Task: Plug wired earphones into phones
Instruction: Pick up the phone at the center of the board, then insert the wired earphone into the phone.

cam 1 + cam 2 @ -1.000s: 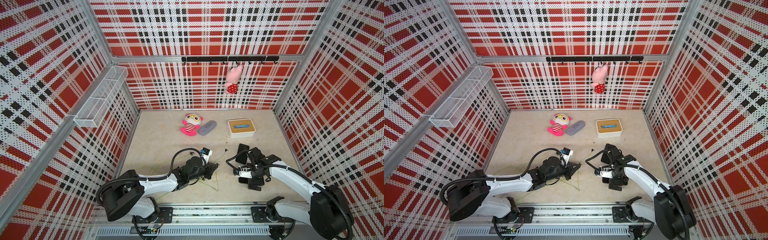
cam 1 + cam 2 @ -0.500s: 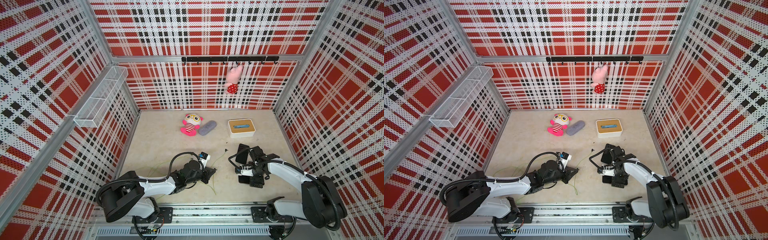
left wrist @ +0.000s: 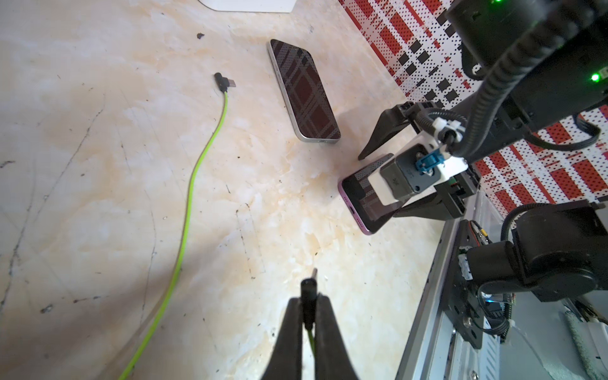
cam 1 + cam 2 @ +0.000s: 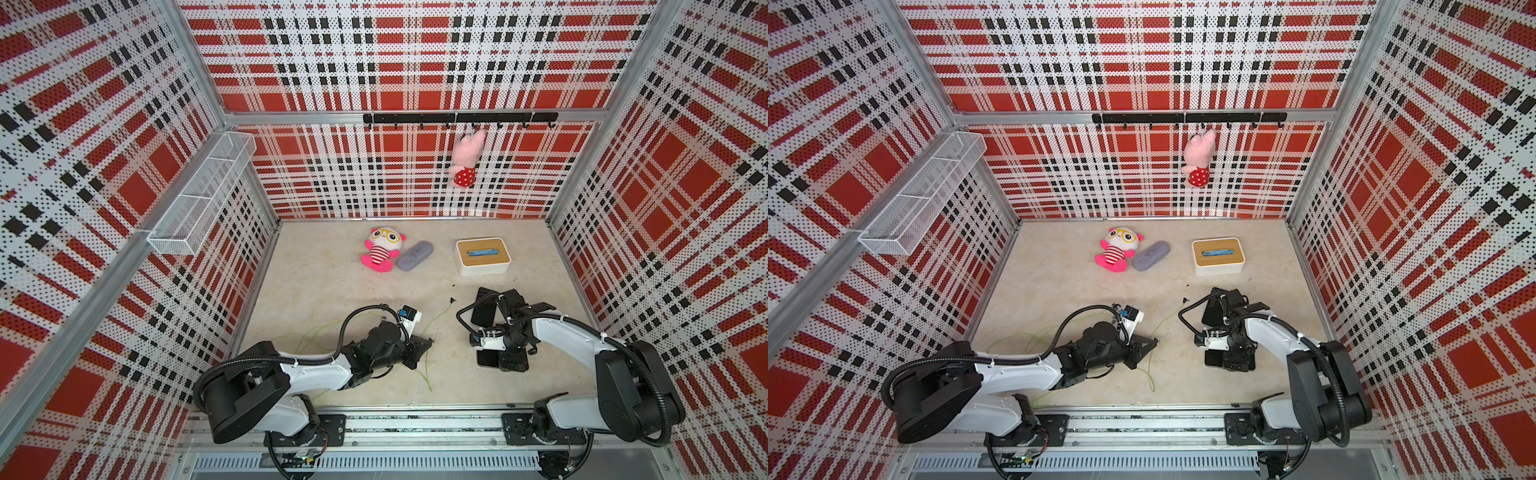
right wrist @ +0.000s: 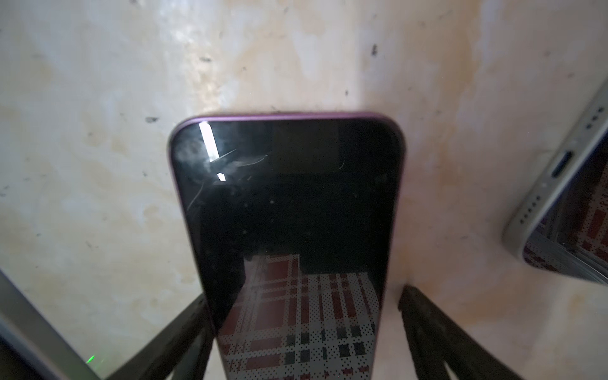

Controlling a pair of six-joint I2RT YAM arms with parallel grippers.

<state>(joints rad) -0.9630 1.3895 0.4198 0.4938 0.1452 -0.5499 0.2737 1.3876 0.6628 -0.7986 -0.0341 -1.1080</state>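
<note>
On the beige tabletop [image 4: 332, 291], your right gripper [image 5: 306, 296] straddles the purple-edged phone [image 5: 289, 204], jaws apart, one finger off its side. Closing unevenly could skid it. Your left gripper [image 3: 308, 300] pinches the black earphone plug [image 3: 309, 287] nearby; a tilted plug may not seat.

At the table's [image 4: 332, 299] back the plush toy [image 4: 380, 250] lies left of the box [image 4: 484, 269]. Before the box lies the farther phone [image 3: 304, 90], before that the nearer phone [image 3: 357, 200], straddled by the right gripper [image 5: 304, 294]. A loose plug [image 3: 223, 80] lies left of the farther phone, the held plug [image 3: 309, 289] in the left gripper [image 3: 308, 300] nearer the front
</note>
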